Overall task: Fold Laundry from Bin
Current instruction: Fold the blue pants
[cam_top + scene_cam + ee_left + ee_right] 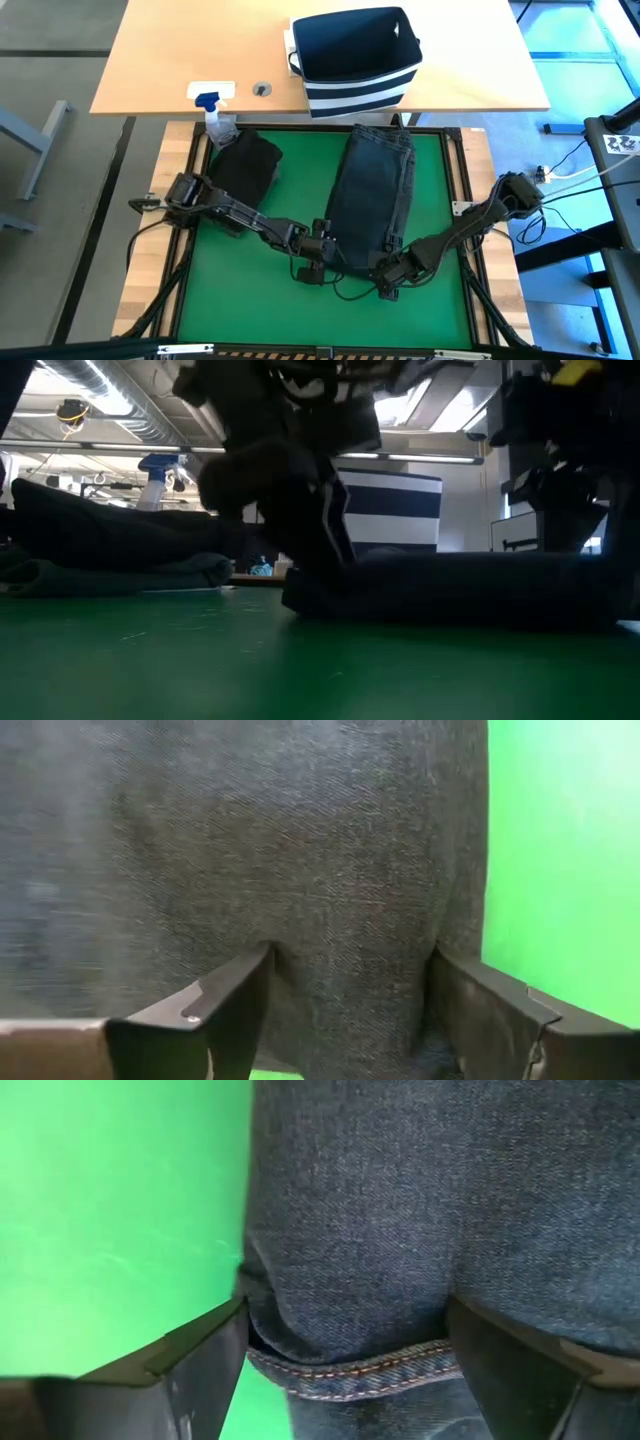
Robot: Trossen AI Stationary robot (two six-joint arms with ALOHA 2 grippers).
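The left tool (322, 252) and right tool (392, 272) both stand open at the near hem of the dark denim garment (375, 195), laid long on the green surface (430, 170). Folding is underway; next, each must likely pinch a corner.
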